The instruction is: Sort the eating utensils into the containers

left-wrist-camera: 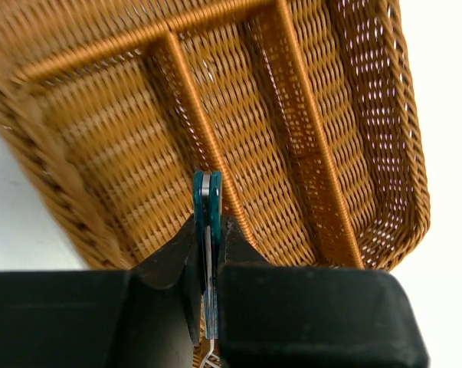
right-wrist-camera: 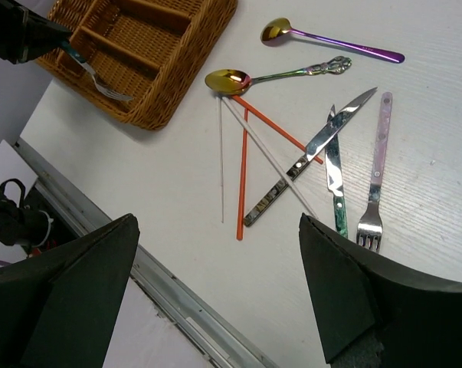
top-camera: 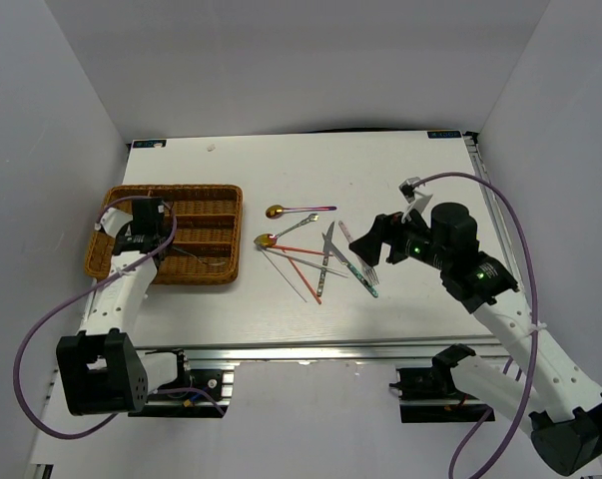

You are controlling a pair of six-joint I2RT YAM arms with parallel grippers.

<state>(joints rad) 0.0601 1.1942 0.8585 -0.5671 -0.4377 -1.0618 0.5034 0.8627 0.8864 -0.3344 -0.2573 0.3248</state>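
Grips a fork (left-wrist-camera: 207, 190) in the left claw (left-wrist-camera: 208, 234) over the tray (left-wrist-camera: 395, 123); holds the right claw (right-wrist-camera: 219, 238) wide open, empty.

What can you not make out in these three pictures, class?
- Left wrist view: most of the fork, squeezed between the left hand's fingers.
- Right wrist view: part of the tray, cut off by the top edge.
- Top view: part of the tray floor, covered by the left hand.
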